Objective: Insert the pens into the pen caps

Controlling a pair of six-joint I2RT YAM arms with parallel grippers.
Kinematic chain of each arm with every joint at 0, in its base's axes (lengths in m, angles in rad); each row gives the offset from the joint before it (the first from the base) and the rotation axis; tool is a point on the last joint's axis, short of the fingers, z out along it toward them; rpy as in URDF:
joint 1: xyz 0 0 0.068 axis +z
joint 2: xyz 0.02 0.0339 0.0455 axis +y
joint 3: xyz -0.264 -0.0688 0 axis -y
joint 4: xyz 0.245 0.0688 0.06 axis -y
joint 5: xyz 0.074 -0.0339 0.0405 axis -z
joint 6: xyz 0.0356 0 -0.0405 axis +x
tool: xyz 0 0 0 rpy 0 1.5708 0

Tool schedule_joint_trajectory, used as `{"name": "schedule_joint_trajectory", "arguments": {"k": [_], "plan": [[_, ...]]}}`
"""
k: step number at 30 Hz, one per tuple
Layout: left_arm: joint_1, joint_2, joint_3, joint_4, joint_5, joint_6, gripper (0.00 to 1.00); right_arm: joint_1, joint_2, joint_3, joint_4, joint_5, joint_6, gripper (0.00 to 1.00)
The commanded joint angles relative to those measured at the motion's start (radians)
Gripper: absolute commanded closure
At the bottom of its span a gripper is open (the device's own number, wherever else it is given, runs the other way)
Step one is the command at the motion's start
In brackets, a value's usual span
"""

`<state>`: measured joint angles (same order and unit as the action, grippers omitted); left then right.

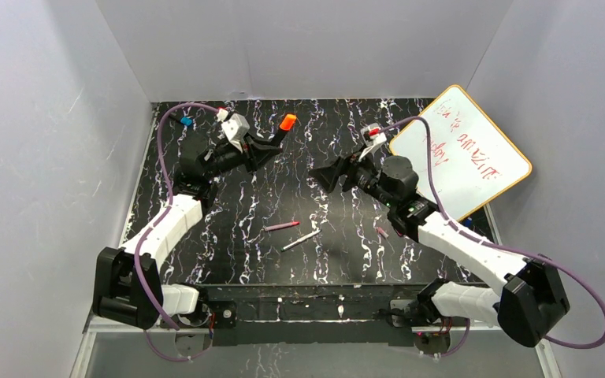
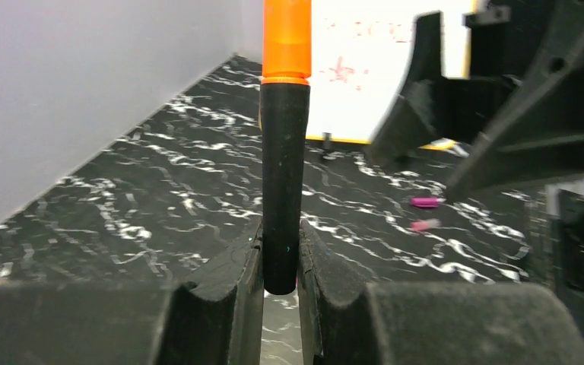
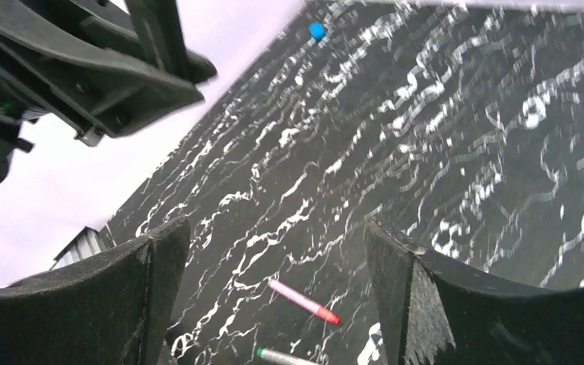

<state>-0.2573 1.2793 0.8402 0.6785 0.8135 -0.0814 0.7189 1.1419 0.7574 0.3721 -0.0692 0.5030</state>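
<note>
The pens are light, stiff plastic tubes, smooth and apt to roll or slip, so each is best pinched across the barrel near its middle, leaving the writing end free for a cap. The left hand (image 1: 274,142) is closed on the black pen (image 2: 284,175) low on its barrel and holds it raised above the counter (image 1: 228,260), with the orange cap (image 2: 287,38) sitting on its far end. The right hand (image 3: 276,232) stands wide open and empty just across from that end. The magenta pen (image 1: 281,227) and the white-grey pen (image 1: 300,240) lie close together mid-counter, apart from each other. Two loose caps (image 2: 425,213), tiny and easily flicked away, rest nearer the right arm. The whiteboard (image 1: 465,150) leans at the right rear and a small blue-ended item (image 1: 186,121) lies at the far left; neither seems to block a reach.
</note>
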Motion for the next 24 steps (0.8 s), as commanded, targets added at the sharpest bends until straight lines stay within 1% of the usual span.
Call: {"name": "schedule_joint_trajectory", "arguments": {"k": [1,5,8,10,13,16,20,24], "plan": [[0.002,-0.013,0.005,0.063,0.199,-0.146,1.0,-0.066,0.039,0.04,0.238,-0.312,-0.146,0.1],[0.001,-0.008,0.001,0.124,0.274,-0.238,1.0,-0.085,0.136,0.074,0.453,-0.485,-0.172,0.11],[0.002,0.013,0.015,0.138,0.317,-0.278,1.0,-0.089,0.206,0.105,0.615,-0.572,-0.17,0.11],[0.002,0.025,0.02,0.152,0.337,-0.306,1.0,-0.09,0.238,0.118,0.708,-0.593,-0.175,0.11],[0.002,0.03,0.024,0.165,0.35,-0.326,1.0,-0.096,0.279,0.112,0.863,-0.571,-0.172,0.12],[0.001,0.028,0.021,0.167,0.352,-0.327,1.0,-0.109,0.326,0.125,1.001,-0.574,-0.121,0.14],[0.001,0.034,0.018,0.168,0.353,-0.331,1.0,-0.119,0.397,0.208,1.083,-0.633,-0.044,0.17],[0.003,0.033,0.016,0.167,0.354,-0.334,1.0,-0.126,0.443,0.27,1.094,-0.641,-0.043,0.18]]}}
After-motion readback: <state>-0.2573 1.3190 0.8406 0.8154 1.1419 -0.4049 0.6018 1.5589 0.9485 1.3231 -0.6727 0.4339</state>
